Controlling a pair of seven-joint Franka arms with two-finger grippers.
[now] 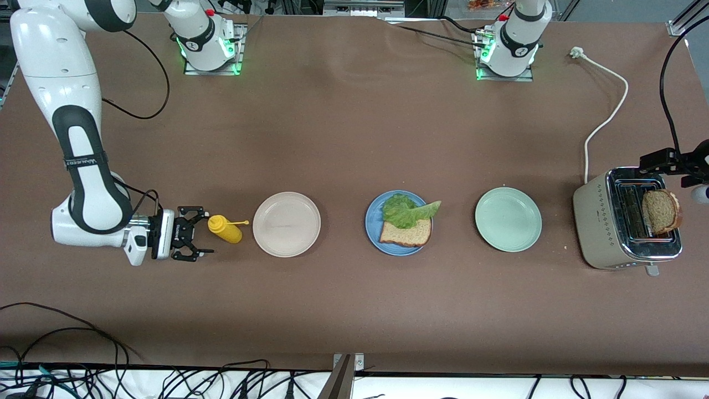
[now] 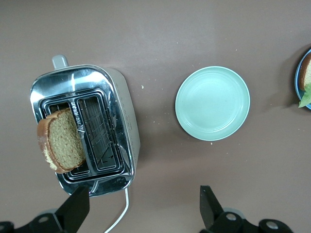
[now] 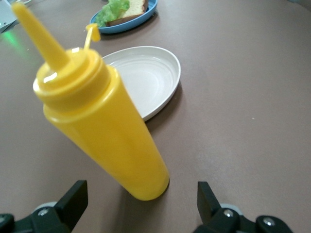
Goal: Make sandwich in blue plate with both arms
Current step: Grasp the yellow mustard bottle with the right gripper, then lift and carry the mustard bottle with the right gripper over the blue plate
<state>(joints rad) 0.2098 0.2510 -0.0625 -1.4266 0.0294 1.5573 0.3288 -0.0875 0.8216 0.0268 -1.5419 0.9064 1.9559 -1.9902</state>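
1. The blue plate (image 1: 372,228), between the cream plate (image 1: 286,224) and the pale-green plate (image 1: 508,219), is loaded with one bread slice (image 1: 406,233) and a lettuce leaf (image 1: 407,210); the top slice is lacking.
2. The second slice (image 1: 661,211) is seen propped in the toaster (image 1: 626,226), ready for lifting.
3. The left gripper (image 2: 145,206) is held over the toaster, jaws open.
4. The right gripper (image 1: 196,238), low beside the mustard bottle (image 1: 225,229), is kept open, nothing gripped.

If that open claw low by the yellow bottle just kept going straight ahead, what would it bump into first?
Most likely the yellow plastic squeeze bottle: it stands right in front of the open right gripper, between its finger lines, with the cream-white round plate next along.
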